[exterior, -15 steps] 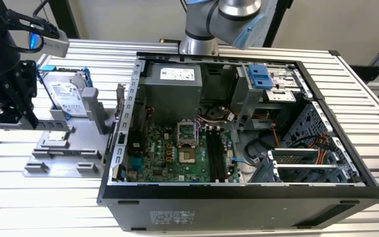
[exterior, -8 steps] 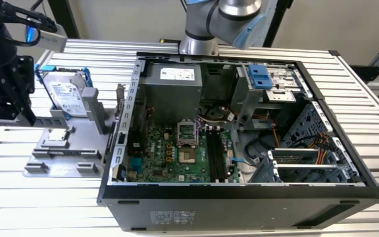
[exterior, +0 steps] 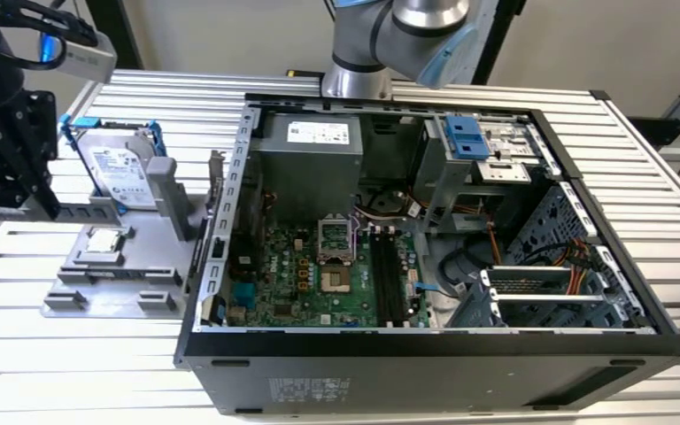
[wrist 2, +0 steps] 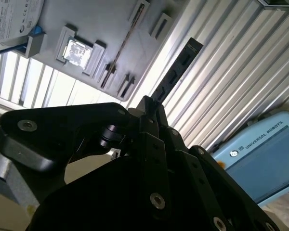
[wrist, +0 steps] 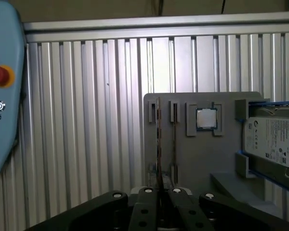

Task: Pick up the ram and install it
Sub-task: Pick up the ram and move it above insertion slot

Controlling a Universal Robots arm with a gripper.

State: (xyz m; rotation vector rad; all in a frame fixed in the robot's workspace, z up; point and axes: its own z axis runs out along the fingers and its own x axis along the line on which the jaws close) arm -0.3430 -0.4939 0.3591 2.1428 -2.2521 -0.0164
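Second wrist view: tool (wrist 2: pixel 149 108) clamped on one ram (wrist 2: pixel 176 72), held above the tabletop (wrist 2: pixel 221 72) near the fixture (wrist 2: pixel 103 24) carrying one CPU (wrist 2: pixel 78 51) and one hard drive (wrist 2: pixel 12 19).

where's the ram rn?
In the second wrist view the ram is clamped in the gripper, sticking out over the slatted table beside the grey holder that carries the CPU chip.

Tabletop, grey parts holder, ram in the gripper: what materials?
The tabletop looks like bare aluminium: ribbed slats with a bright, streaky shine. The parts holder is probably plastic: flat matte grey, with moulded or printed slots. The ram is a dark circuit board, likely fibreglass laminate, carrying matte black chips; the gripper is shut on it.
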